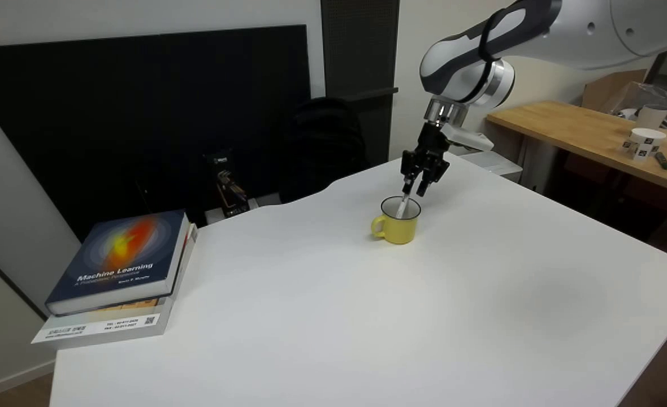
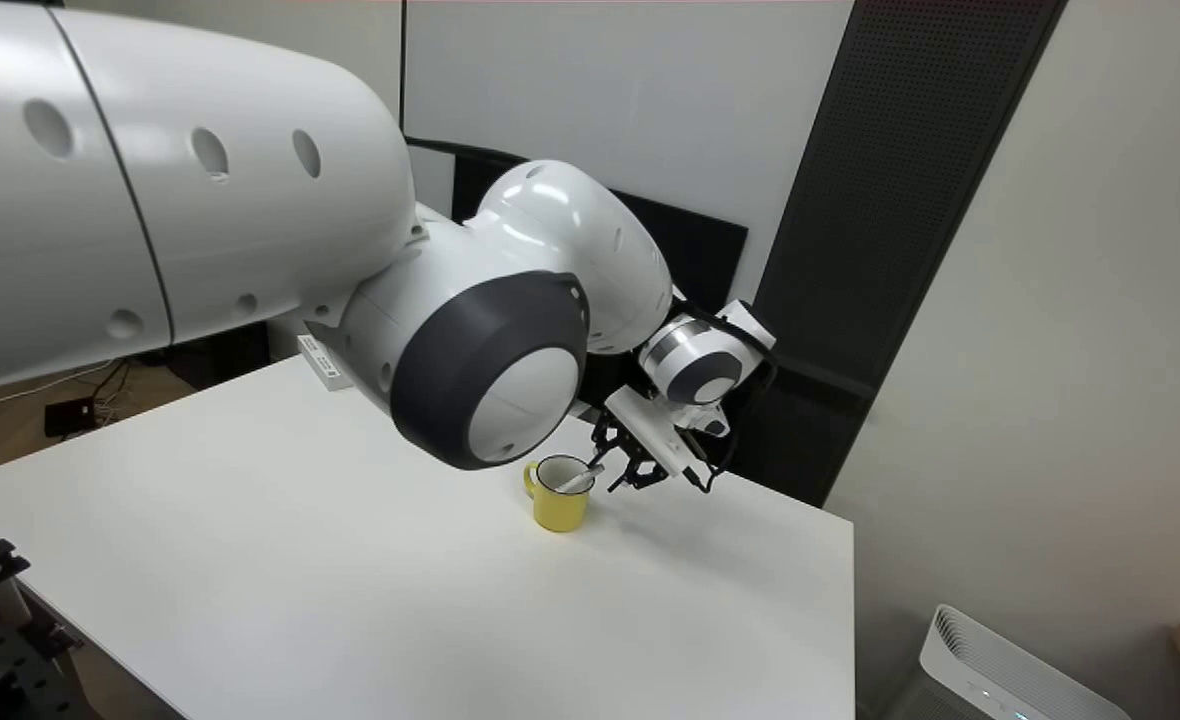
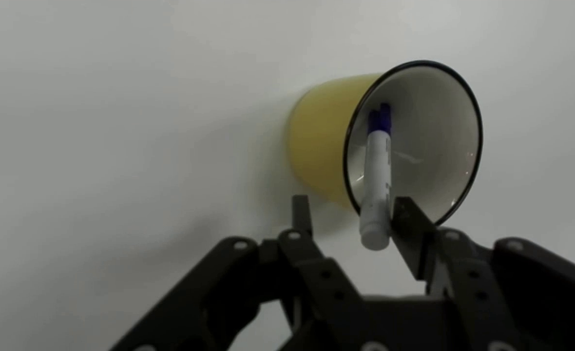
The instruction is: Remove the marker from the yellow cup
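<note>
The yellow cup (image 1: pixel 399 230) stands upright on the white table and shows in both exterior views (image 2: pixel 560 512). The marker (image 1: pixel 402 209) leans in it, its white end sticking out over the rim. In the wrist view the marker (image 3: pixel 378 165) has its dark blue end down inside the cup (image 3: pixel 322 136). My gripper (image 3: pixel 354 201) is open, with the marker's white end between its fingers. The right finger in that view is close beside the marker; I cannot tell if they touch. The left finger stands apart from it. The gripper is just above the cup's rim in both exterior views (image 1: pixel 414 189) (image 2: pixel 607 474).
A dark blue book (image 1: pixel 118 260) lies on another thick book at the table's far end. The white table (image 1: pixel 367 328) has edges all round. A wooden side table (image 1: pixel 571 135) with paper cups and a white appliance (image 2: pixel 1010 670) stand beyond it.
</note>
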`<state>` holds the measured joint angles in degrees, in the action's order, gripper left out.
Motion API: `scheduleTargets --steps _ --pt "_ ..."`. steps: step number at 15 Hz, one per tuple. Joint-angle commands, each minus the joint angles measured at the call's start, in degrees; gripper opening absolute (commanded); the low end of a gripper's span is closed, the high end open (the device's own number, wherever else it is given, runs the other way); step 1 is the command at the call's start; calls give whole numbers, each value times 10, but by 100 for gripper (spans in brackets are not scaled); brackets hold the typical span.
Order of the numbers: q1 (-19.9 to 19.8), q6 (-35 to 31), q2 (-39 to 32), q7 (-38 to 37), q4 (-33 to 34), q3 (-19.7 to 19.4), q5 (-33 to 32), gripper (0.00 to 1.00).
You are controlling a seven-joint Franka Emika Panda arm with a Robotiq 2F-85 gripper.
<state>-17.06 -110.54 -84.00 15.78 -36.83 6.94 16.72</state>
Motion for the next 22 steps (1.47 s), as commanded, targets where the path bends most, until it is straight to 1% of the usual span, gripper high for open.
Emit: scheduleTargets --steps 1,3,4,6,10,13,14,22 --pt "3 -2 0 -14 3 1 -3 17" --pt "4 -2 0 -13 3 1 -3 4" --pt "4 1 0 -13 4 3 -2 1" --pt "8 1 2 -13 4 5 -1 5" --pt "22 16 -2 -20 25 5 -7 5" --pt "32 38 -4 -29 52 6 -11 5" --pt "38 36 10 -28 38 -2 -7 5" --pt "61 44 64 -32 57 -33 -38 5"
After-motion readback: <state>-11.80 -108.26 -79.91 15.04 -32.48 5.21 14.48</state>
